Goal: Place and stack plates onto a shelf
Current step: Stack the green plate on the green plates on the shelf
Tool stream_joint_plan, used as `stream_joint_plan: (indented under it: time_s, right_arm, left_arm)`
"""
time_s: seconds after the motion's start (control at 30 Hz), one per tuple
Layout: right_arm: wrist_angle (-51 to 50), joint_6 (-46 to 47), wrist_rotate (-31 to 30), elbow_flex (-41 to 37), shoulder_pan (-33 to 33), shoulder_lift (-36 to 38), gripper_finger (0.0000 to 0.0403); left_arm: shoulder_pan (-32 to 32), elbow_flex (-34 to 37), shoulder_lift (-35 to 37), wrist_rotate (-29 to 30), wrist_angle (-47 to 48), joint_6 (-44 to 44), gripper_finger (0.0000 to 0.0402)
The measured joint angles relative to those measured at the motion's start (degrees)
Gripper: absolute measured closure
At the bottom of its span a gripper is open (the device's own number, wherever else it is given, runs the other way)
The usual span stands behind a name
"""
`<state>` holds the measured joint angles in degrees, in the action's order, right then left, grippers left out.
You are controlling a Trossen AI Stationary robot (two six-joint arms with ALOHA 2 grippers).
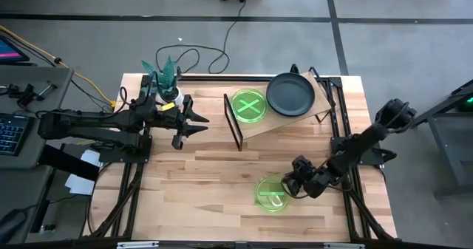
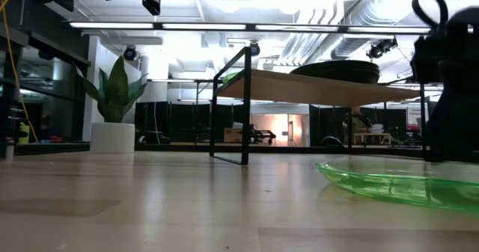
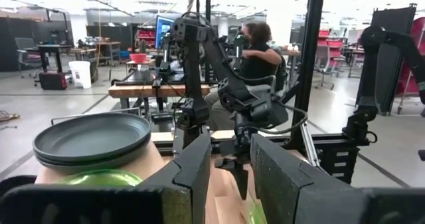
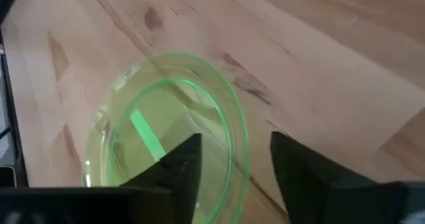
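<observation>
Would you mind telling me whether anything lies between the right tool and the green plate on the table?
Nothing visible does. The right tool is open and already straddles the rim of the green plate on the table, with only bare wood around it.

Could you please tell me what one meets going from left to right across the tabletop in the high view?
Left end effector with the potted plant behind it → green plate on the shelf → green plate on the table → dark grey plates on the shelf → right end effector.
</observation>
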<state>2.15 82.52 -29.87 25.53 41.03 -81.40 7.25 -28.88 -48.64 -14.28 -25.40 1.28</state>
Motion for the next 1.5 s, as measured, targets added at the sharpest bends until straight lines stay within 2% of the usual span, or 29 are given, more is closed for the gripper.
stream_joint_plan:
  time_s: [0.17, 0.3, 0.4, 0.5, 0.57, 0.63, 0.7, 1.03, 1.23, 1.5]
  right_arm:
    - [6.7, -0.4, 2.5, -0.4, -0.9, -5.4, 0.0202]
    - [14.5, -0.5, 2.6, -0.3, -0.9, -10.1, 0.0201]
    - [16.5, 0.0, 3.1, -0.2, -0.9, -11.7, 0.0214]
    - [16.1, 0.7, 3.8, -0.1, -1.0, -12.0, 0.025]
    - [15.9, 0.2, 5.1, -0.1, -1.0, -12.1, 0.0295]
    - [15.8, -0.1, 6.9, 0.0, -0.9, -12.1, 0.0357]
    - [16.0, 0.1, 8.2, 0.0, -1.6, -12.1, 0.0389]
    - [19.6, -8.3, 24.7, 1.7, -10.6, -6.5, 0.0402]
    - [21.2, -12.5, 34.5, 1.6, -16.4, -6.1, 0.0403]
    - [39.8, -21.6, 47.8, 1.8, -22.1, -6.1, 0.0403]
  left_arm:
    - [0.0, 0.0, 0.0, 0.0, 0.3, 0.0, 0.0305]
    - [0.0, 0.0, 0.0, 0.0, 0.3, 0.0, 0.0305]
    - [0.0, 0.0, 0.0, 0.0, 0.3, 0.0, 0.0304]
    - [0.0, 0.0, 0.0, 0.0, 0.3, 0.0, 0.0305]
    - [0.0, 0.0, 0.0, 0.0, 0.3, 0.0, 0.0305]
    - [0.0, 0.0, 0.0, 0.0, 0.3, 0.0, 0.0304]
    - [0.0, 0.0, 0.0, 0.0, 0.3, 0.0, 0.0305]
    - [0.0, 0.0, 0.0, 0.0, -0.1, -0.9, 0.0304]
    - [0.0, 0.0, 0.0, 0.1, -0.1, -1.1, 0.0304]
    - [0.0, 0.0, 0.0, 0.2, -0.1, -1.2, 0.0305]
